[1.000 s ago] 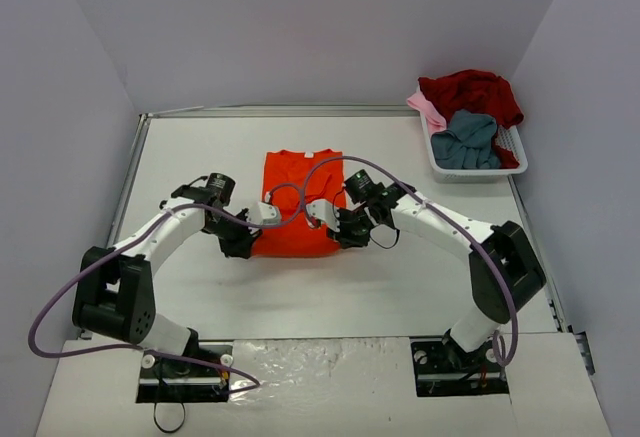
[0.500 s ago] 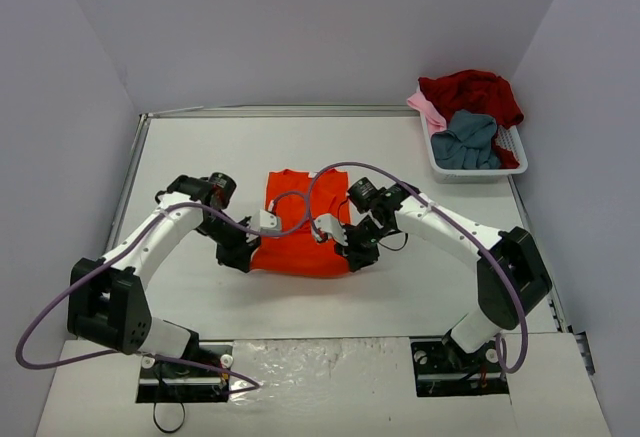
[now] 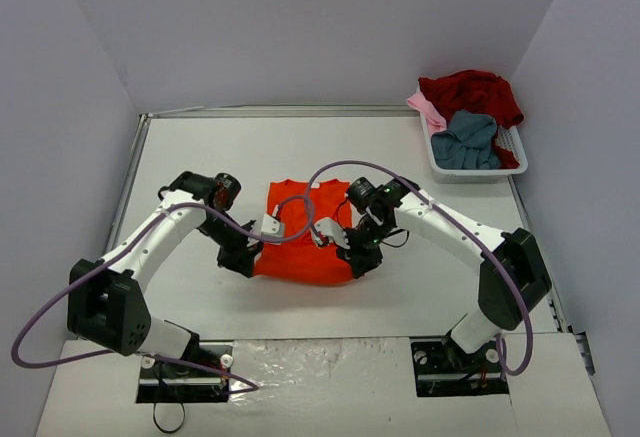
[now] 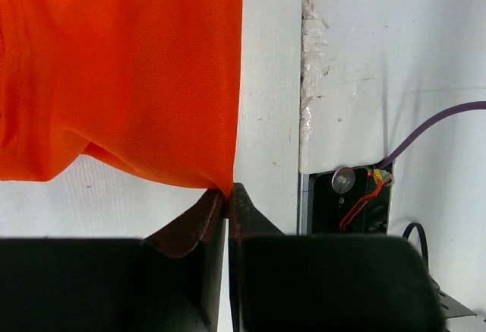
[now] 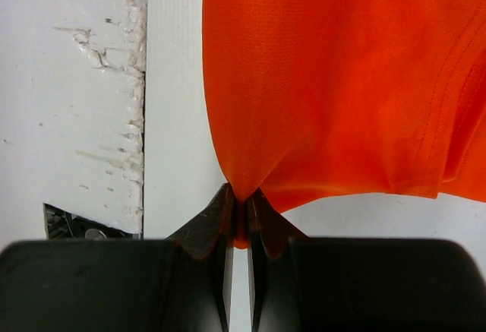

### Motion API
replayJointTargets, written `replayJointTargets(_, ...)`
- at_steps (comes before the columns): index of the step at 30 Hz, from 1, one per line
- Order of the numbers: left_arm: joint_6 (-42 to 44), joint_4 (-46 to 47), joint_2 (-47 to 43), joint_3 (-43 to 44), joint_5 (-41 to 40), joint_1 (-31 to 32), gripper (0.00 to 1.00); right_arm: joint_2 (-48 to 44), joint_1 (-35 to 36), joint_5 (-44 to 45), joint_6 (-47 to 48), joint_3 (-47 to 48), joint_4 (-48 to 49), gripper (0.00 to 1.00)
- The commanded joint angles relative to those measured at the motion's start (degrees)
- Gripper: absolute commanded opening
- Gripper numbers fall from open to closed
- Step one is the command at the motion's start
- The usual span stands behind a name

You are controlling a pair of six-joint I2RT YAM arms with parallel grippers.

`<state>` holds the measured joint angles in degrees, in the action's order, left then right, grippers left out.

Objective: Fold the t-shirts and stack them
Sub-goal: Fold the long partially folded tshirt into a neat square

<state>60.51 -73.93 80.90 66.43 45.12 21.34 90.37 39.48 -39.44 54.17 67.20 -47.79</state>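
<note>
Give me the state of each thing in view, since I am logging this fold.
orange t-shirt, near corners pinched and raised, the rest on the table
left gripper, shut on one corner of the orange t-shirt
right gripper, shut on its other corner
dark red t-shirt, crumpled in the basket
grey-blue t-shirt, crumpled in the basket
pink t-shirt, crumpled at the basket's edge
</note>
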Motion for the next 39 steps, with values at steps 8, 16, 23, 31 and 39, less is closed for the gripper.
replayJointTargets(8, 4.3, -11.0, 0.9, 5.8, 1.2, 0.3, 0.02, 0.4, 0.3, -1.0, 2.2, 4.4, -7.1, 0.0)
replayJointTargets(16, 3.5, -10.4, 2.1, 9.3, -0.5, 0.1, 0.02, 1.3, -0.8, 0.6, 2.7, 8.7, -7.5, 0.0)
replayJointTargets(23, 2.4, -8.2, 2.3, 11.1, -1.1, -0.9, 0.02, 2.4, -3.0, 1.6, 3.9, 12.8, -8.1, 0.0)
replayJointTargets(31, -0.3, -3.8, 2.2, 13.0, -2.3, -2.9, 0.02, 4.3, -6.7, 2.5, 5.4, 16.3, -8.3, 0.0)
replayJointTargets(39, -2.6, -0.7, 4.3, 15.9, -4.0, -3.6, 0.02, 7.0, -9.6, 2.1, 7.3, 19.3, -8.2, 0.0)
